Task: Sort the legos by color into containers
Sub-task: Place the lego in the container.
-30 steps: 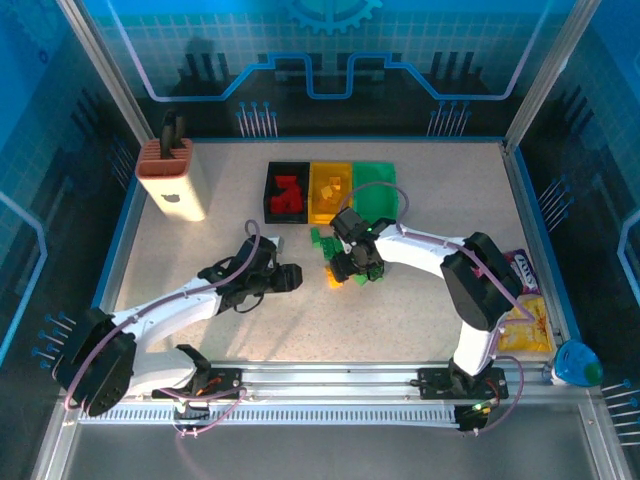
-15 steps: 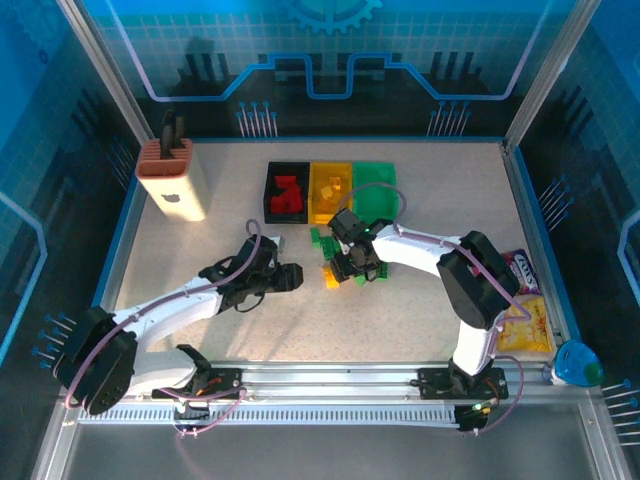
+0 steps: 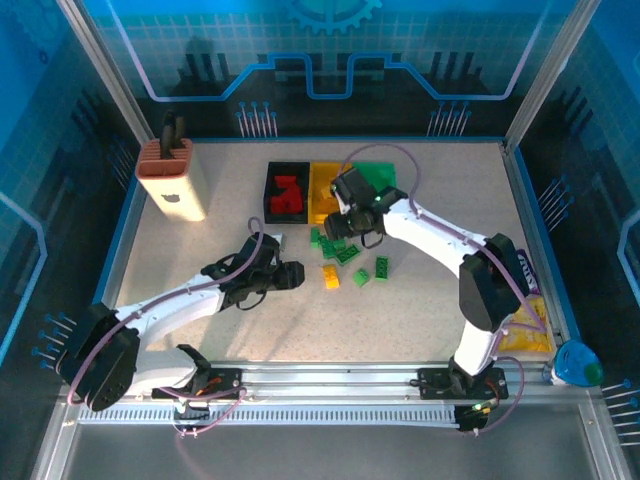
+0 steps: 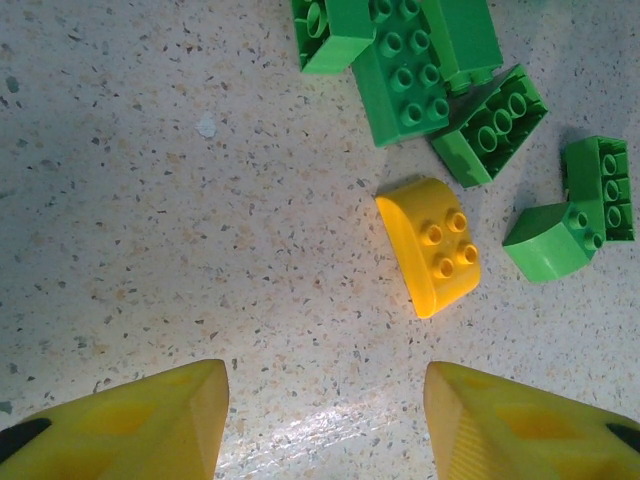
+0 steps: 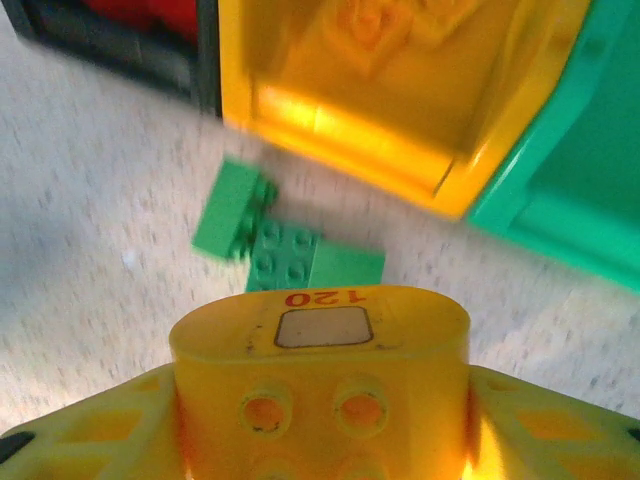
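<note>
Right pincer [image 5: 320, 430]: clamped on a yellow brick [image 5: 320, 345]. A "120" sticker can be read on it, and its lower part is cut off by the frame.
Just beyond: the yellow bin [image 5: 400, 110] is seen blurred, and the pieces inside are hard to make out.
Flanks: the black bin [image 5: 110, 45] and the green bin [image 5: 570, 170] are set right against it, both cropped.
Left pincer [image 4: 325, 400]: spread, with nothing caught between; its fingers are clipped at the bottom edge.
Ahead of it: a loose yellow piece [image 4: 430, 245] and green bricks [image 4: 420, 70] are scattered on the tabletop [image 3: 420, 310], some cut by the frame.
Surface: pale, speckled, blue-rimmed.
Room: blue patterned walls [image 3: 330, 60] are seen behind, and a beige block [image 3: 172, 180] stands far left.
</note>
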